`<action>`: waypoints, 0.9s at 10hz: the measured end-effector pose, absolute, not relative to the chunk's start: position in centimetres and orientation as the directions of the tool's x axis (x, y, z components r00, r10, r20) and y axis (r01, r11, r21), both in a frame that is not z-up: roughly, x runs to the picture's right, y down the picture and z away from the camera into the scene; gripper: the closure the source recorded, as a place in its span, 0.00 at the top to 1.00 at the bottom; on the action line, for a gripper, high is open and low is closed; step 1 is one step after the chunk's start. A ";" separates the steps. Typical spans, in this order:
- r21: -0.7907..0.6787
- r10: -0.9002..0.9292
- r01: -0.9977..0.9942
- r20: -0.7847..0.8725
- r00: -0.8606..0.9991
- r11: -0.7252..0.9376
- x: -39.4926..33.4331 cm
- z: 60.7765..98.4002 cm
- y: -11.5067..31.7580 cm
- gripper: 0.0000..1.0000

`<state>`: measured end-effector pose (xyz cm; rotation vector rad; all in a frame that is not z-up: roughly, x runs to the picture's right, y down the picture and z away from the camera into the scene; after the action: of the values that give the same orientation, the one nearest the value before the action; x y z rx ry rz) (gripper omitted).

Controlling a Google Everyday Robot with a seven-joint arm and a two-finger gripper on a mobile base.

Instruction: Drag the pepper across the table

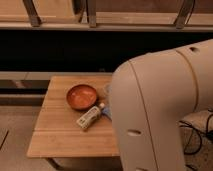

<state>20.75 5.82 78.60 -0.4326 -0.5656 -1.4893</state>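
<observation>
While arm housing [160, 110] hides gripper — state cannot tell — approach step in hand; next: find pepper near orange-red bowl [81, 97], toward table's [55, 135] far edge.

The worktop [55, 135] is matt, light planked wood; the bowl [81, 96] on it looks smooth and glossy. At the worktop's right end the arm [160, 115], with its smooth off-white shell, hides the hand.

I stand in an indoor robot test area, lab-like rather than domestic. Black cables [196, 131] lie loose on the speckled hard floor [15, 122] off the right edge of the low plank table [55, 135], and metal struts [31, 12] brace a wooden ledge [125, 21] behind its far edge. My gripper is hidden behind my white arm housing [160, 115].
</observation>
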 end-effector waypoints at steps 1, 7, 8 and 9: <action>0.078 -0.802 0.995 0.597 0.001 0.059 20.9 79.1 6.0 0.80; 0.068 -0.719 0.997 0.695 -0.023 0.035 22.3 81.3 11.9 0.80; 0.063 -0.714 0.998 0.700 -0.023 0.030 22.5 81.4 12.0 0.80; 0.062 -0.713 0.998 0.701 -0.021 0.031 22.5 81.4 12.1 0.80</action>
<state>22.51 12.07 81.38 -0.5518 -0.6624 -1.4782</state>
